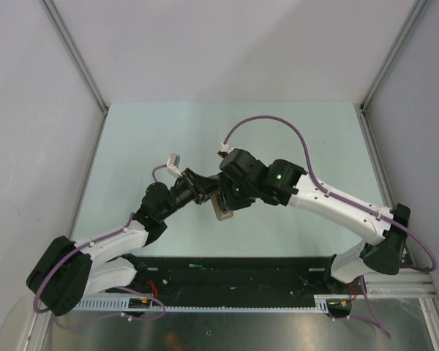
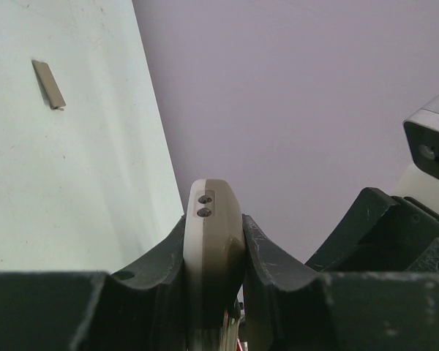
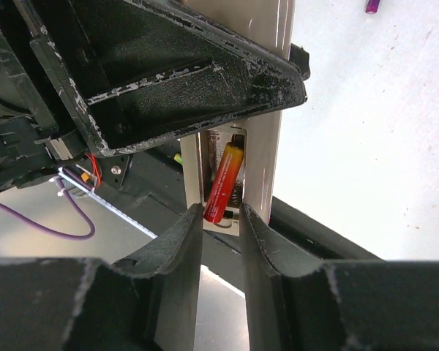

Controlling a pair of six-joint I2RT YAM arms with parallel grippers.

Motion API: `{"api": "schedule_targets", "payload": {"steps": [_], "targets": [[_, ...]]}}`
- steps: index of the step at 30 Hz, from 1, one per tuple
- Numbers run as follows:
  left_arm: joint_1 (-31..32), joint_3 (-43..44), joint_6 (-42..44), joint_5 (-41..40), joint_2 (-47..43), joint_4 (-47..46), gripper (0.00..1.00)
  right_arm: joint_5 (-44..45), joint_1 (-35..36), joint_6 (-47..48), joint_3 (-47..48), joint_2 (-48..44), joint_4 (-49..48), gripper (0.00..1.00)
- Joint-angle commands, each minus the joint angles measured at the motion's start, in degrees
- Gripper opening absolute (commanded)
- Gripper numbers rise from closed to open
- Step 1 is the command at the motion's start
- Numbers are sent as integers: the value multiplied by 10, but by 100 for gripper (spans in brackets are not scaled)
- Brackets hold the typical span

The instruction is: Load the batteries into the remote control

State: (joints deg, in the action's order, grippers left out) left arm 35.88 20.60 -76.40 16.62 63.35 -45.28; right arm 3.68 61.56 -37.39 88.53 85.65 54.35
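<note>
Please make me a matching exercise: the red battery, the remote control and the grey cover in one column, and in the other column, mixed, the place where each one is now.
Things:
1. red battery
2. remote control
3. grey cover

Places:
a. lying flat on the table
b. clamped in the left claw
c. inside the open compartment

Pairs: 1-c, 2-b, 3-a

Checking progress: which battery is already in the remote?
The red battery, slanted in the remote's open bay; the purple battery lies out on the table.
</note>
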Motion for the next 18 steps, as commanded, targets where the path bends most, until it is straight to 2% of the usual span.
{"api": "schedule_targets", "payload": {"steps": [1, 18], "targets": [[6, 15, -5, -7, -14, -37, 0, -3, 4, 6, 20, 14, -14, 31], [7, 13, -9, 0, -8, -38, 0, 10, 3, 21, 35, 15, 17, 0]]}}
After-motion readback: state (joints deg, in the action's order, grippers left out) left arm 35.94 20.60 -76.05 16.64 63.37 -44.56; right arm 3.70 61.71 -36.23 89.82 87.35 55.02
